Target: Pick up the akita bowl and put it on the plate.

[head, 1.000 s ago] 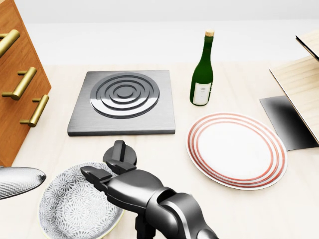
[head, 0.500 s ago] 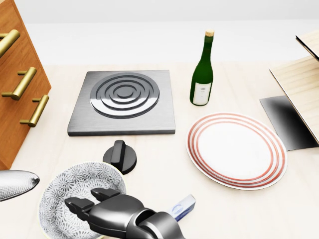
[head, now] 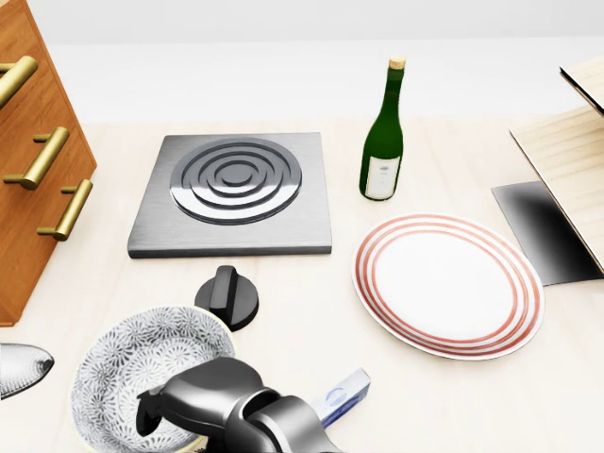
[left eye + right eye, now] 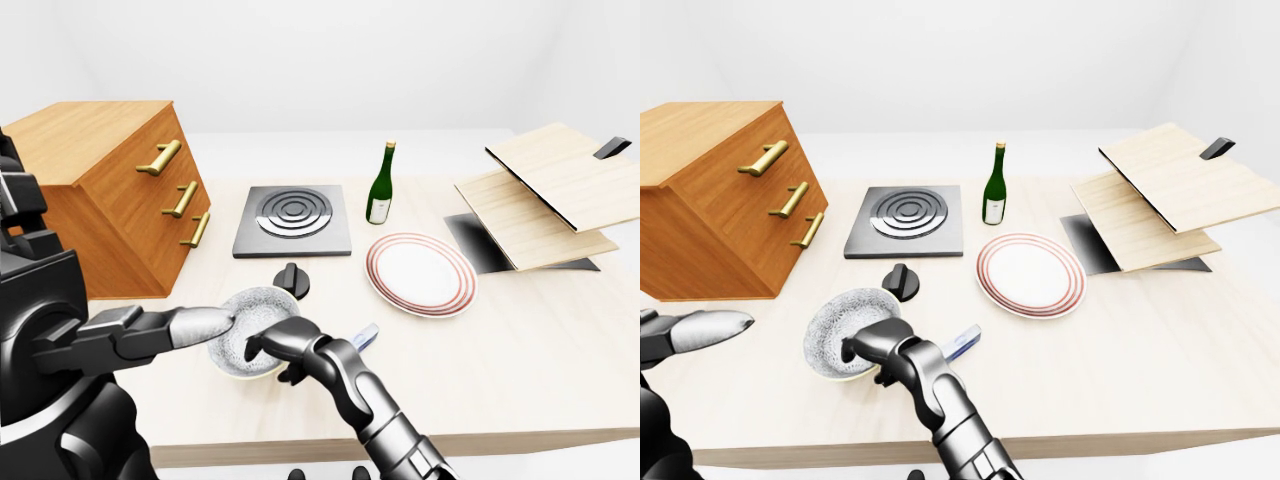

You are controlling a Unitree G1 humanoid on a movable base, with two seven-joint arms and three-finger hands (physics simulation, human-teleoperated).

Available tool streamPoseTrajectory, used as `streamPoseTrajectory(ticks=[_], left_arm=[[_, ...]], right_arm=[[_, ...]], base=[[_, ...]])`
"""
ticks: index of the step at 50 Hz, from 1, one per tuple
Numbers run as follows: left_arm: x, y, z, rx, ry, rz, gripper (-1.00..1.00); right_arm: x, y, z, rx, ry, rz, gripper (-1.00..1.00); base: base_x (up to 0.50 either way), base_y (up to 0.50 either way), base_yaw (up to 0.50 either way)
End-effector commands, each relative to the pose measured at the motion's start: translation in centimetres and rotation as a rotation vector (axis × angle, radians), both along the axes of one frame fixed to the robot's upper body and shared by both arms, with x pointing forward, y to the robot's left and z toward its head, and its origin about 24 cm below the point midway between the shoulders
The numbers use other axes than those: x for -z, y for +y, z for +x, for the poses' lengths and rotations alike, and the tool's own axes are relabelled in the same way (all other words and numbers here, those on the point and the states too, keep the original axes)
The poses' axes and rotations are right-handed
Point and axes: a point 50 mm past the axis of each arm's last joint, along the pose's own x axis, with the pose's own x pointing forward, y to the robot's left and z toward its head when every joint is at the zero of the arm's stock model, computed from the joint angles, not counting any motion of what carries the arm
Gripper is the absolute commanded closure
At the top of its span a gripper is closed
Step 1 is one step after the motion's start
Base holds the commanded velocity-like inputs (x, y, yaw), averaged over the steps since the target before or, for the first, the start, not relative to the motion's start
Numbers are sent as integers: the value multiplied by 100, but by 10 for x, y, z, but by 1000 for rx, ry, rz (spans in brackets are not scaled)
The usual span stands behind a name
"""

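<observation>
Curling its fingers over the akita bowl's (image 3: 142,373) near rim, the right hand (image 4: 865,350) has yet to lift it toward the empty plate (image 3: 448,283).

On the bench (image 3: 444,415), the akita bowl (image 3: 127,373) is seen at the lower left of the head view, with the right hand (image 3: 189,401) set on its near rim. A knob (image 3: 226,297) lies just above the bowl, and the hob plate (image 3: 234,193) above that. The plate (image 3: 448,283) is placed well to the right of the bowl, with the wine bottle (image 3: 382,132) standing upright above it, beside the hob plate. A small box (image 3: 342,394) lies between bowl and plate. A chest of drawers (image 4: 120,190) is positioned at the left, stacked boards (image 4: 545,195) at the right. The left hand (image 4: 190,325) is held left of the bowl.
</observation>
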Motion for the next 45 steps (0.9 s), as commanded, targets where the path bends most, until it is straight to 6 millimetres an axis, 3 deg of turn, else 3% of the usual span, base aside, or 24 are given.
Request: streamPoseTrajectory(ticks=[1, 5, 10, 21, 24, 26, 29, 33, 35, 38, 45], left_arm=[[0, 2, -7, 6, -4, 1, -100], [0, 1, -6, 30, -8, -8, -100], [-1, 2, -7, 42, -18, -11, -100], [-1, 0, -7, 75, -11, -23, -100], [0, 1, -7, 77, -6, -30, -100], [-1, 1, -7, 76, -11, -31, -100], [-7, 2, -7, 114, -27, -43, -100], [-3, 6, -7, 116, 15, -95, -100], [-1, 4, -7, 104, 25, -69, -100], [-2, 1, -6, 105, 14, -57, -100], [-4, 0, -6, 113, 3, -57, -100]], right_arm=[[-11, 7, -13, -1, -57, 83, 100], [-24, 11, -31, -79, 20, 151, 100], [-35, 14, -39, -129, 20, 190, 100], [-51, 16, -44, -183, 10, 245, 100], [-69, 19, -47, -204, -28, 322, 100], [-95, 20, -54, -235, -91, 423, 100], [-102, 12, -29, -182, -142, 387, 100], [-86, -10, 11, -73, -102, 295, 100], [-88, -21, 23, -35, -105, 296, 100], [-100, -34, 36, -2, -132, 321, 100], [-163, -73, 55, 20, -309, 479, 100]], base=[[0, 0, 0], [0, 0, 0], [0, 0, 0], [0, 0, 0], [0, 0, 0], [0, 0, 0], [0, 0, 0], [0, 0, 0], [0, 0, 0], [0, 0, 0], [0, 0, 0]])
